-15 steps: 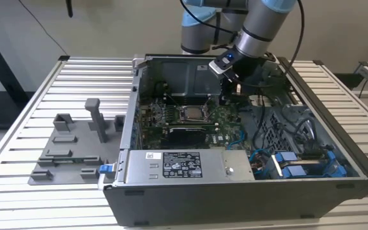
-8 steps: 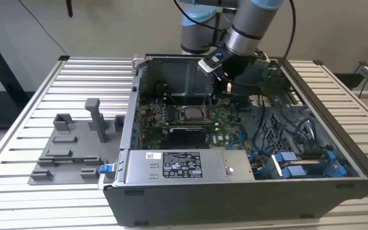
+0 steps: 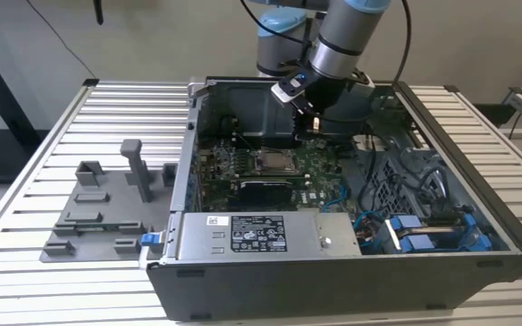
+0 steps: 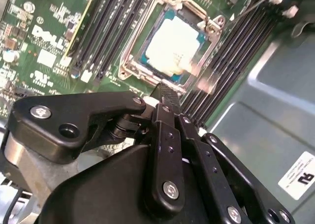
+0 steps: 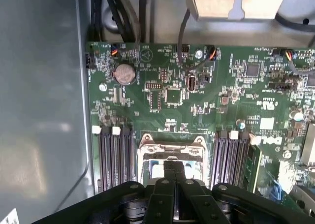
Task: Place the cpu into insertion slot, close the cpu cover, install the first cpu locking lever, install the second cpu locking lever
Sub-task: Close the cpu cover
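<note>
In the exterior view the gripper (image 3: 315, 125) hangs inside the open computer case (image 3: 334, 285), close to the socket (image 3: 270, 161) and a little toward the exterior view's right of it. In the second wrist view the chip (image 4: 172, 44) sits in the socket with the cover (image 4: 201, 61) lying flat around it (the chip's pale top shows through the window). The jaws are pressed together, nothing between them, near the socket's edge. In the first wrist view memory slots (image 5: 115, 155) flank the socket on both sides.

Slatted metal table (image 3: 125, 109), pale, perhaps plastered wall (image 3: 170, 34)
</note>
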